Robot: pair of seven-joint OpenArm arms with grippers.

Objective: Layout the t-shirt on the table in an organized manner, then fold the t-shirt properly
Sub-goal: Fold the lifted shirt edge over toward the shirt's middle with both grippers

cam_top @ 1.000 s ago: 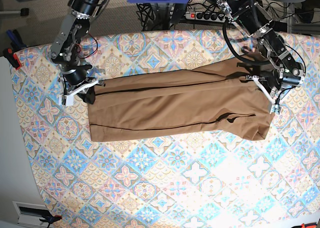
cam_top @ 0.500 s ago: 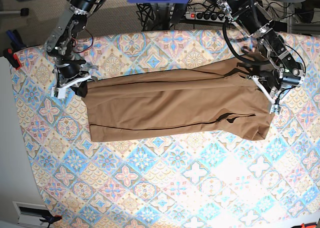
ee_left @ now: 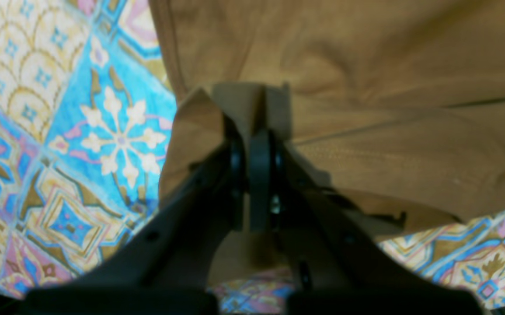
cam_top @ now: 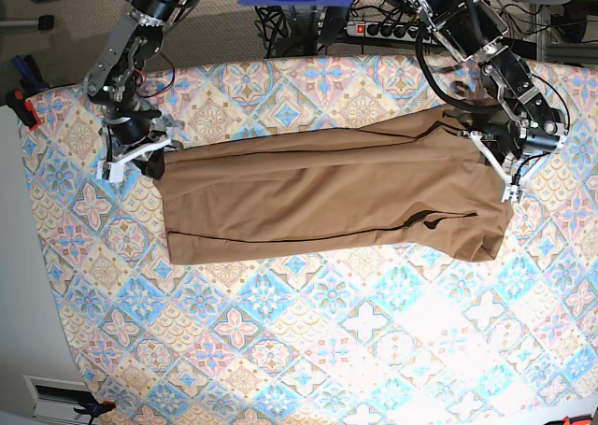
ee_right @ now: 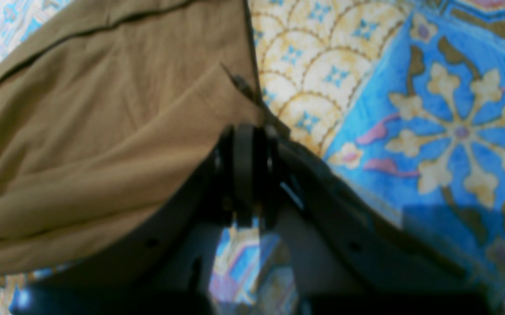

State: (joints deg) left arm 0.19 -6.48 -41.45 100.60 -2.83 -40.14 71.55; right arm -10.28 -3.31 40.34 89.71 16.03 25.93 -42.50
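A: Where does the t-shirt (cam_top: 327, 196) lie?

B: Stretched lengthwise across the far half of the table (cam_top: 280, 350), folded into a long brown band with a dark crease line running along it. Its near edge sits flat on the patterned cloth; a small wrinkle shows near the end on the base view's right.

A: And the left gripper (ee_left: 256, 131)?

B: It sits at the shirt's end on the base view's right, jaws pressed together on a pinch of tan fabric. In the left wrist view a folded bit of cloth (ee_left: 243, 100) pokes up past the fingertips.

A: The right gripper (ee_right: 245, 144)?

B: At the opposite end, on the base view's left, by the far corner of the shirt. Its fingers are closed tight, and the shirt's corner edge (ee_right: 239, 83) meets them; the wrist picture is blurred, so I think it is clamped on the hem, but I would not swear to it

A: Anything else in sight?

B: A power strip (cam_top: 378, 29) and cables beyond the table's far edge
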